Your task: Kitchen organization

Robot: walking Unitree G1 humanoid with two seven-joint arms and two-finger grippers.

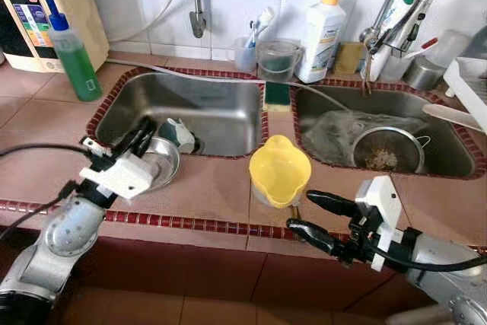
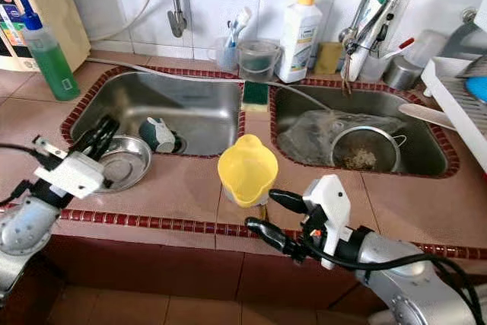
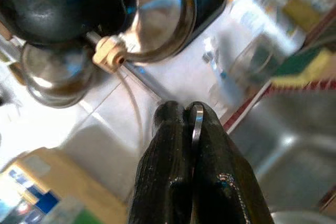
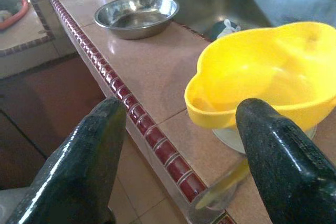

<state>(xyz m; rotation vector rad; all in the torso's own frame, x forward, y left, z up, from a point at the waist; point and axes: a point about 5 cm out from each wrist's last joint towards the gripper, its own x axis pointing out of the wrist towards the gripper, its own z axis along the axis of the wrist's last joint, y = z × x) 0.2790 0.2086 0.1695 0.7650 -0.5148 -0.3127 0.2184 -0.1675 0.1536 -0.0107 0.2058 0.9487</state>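
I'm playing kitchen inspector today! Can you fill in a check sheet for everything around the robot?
Surface: tiled counter with two steel sinks.
Job's things: yellow jug on the counter between the sinks; steel bowl at the left sink's edge.
Clutter: green bottle, white bottle, sponge, strainer in the right sink.
Grippers: left gripper pinches a metal utensil; right gripper open before the yellow jug.
Cables: black cables along the left arm.
Surroundings: tiled wall, tap.

end effector (image 3: pixel 190 116) pinching metal utensil (image 3: pixel 197 121)
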